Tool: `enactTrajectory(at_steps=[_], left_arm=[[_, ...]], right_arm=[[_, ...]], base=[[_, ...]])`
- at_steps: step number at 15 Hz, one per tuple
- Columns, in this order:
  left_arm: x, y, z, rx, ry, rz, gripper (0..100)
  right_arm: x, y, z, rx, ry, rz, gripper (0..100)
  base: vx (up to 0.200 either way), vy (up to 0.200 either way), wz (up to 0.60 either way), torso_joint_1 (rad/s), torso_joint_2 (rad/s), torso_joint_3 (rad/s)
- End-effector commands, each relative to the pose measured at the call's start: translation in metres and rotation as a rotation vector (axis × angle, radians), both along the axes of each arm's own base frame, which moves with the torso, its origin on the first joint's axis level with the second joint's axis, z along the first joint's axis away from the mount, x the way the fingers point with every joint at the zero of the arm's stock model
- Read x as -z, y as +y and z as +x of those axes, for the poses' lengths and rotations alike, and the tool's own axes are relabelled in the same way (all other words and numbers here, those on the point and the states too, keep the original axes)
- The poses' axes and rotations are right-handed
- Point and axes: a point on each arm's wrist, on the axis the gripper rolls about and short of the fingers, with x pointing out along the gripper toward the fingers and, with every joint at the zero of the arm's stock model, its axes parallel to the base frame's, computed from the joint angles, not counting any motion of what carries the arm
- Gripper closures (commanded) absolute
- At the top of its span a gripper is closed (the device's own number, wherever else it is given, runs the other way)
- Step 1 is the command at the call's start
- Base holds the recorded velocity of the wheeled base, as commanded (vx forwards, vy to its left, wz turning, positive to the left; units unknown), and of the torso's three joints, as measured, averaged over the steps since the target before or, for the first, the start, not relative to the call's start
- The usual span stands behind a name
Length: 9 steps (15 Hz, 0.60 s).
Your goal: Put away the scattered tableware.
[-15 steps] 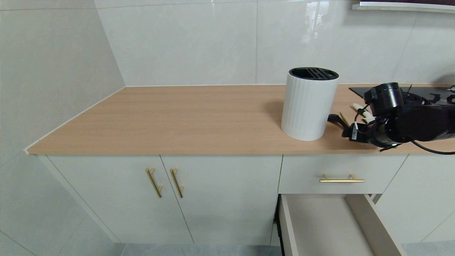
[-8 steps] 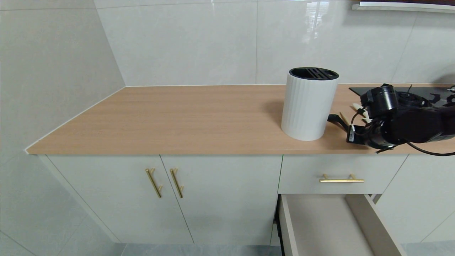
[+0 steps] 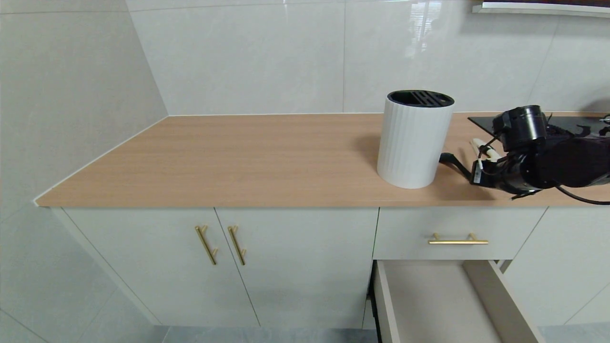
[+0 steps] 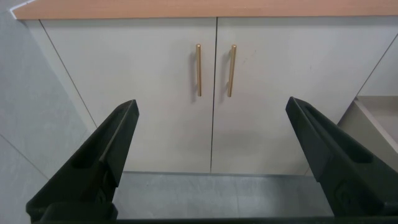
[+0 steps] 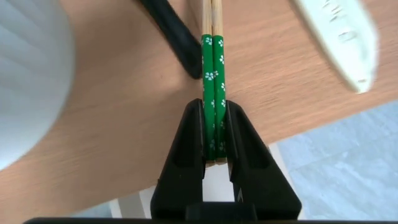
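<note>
My right gripper [image 5: 214, 109] is shut on a pair of wooden chopsticks [image 5: 213, 56] with green, flower-dotted ends, low over the wooden counter [image 3: 267, 157]. In the head view this gripper [image 3: 471, 170] sits just right of the white ribbed utensil holder [image 3: 412, 139] with a black slotted top. A black utensil handle [image 5: 168, 34] lies on the counter between the holder and the chopsticks. A white-handled utensil [image 5: 339, 37] lies on the other side, also visible as the white utensil [image 3: 482, 146] from the head. My left gripper [image 4: 211, 162] is open, facing the cabinet doors.
An open, bare drawer [image 3: 383, 300] stands out below the counter at the right, under a shut drawer with a gold handle [image 3: 457, 241]. A black cooktop [image 3: 481, 121] lies at the back right. Two cabinet doors with gold handles [image 4: 214, 68] are at the left.
The right wrist has dipped slightly, then risen and shifted a little to the right, with the gripper staying by the holder. The left arm has not visibly moved.
</note>
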Motion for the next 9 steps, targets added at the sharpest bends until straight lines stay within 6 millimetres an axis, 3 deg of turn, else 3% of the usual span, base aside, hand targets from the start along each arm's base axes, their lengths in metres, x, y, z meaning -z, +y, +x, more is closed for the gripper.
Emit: enactTrajectory(at_steps=[1, 3, 7, 9], left_arm=[[0.0, 0.0, 0.0, -0.001, 0.001, 0.0, 0], [0.0, 0.0, 0.0, 0.0, 0.001, 0.0, 0], [0.0, 0.0, 0.0, 0.0, 0.001, 0.0, 0], [0.0, 0.0, 0.0, 0.0, 0.001, 0.0, 0]], right_arm=[[-0.036, -0.005, -0.029, 0.001, -0.089, 0.011, 100], [-0.053, -0.009, -0.055, -0.009, -0.121, 0.019, 100], [-0.104, -0.028, -0.166, -0.208, -0.085, 0.153, 100], [-0.111, -0.03, -0.208, -0.29, -0.024, 0.196, 100]], base=[[0.0, 0.0, 0.0, 0.0, 0.0, 0.0], [0.0, 0.0, 0.0, 0.0, 0.0, 0.0], [0.0, 0.0, 0.0, 0.0, 0.0, 0.0], [0.0, 0.0, 0.0, 0.0, 0.0, 0.0]])
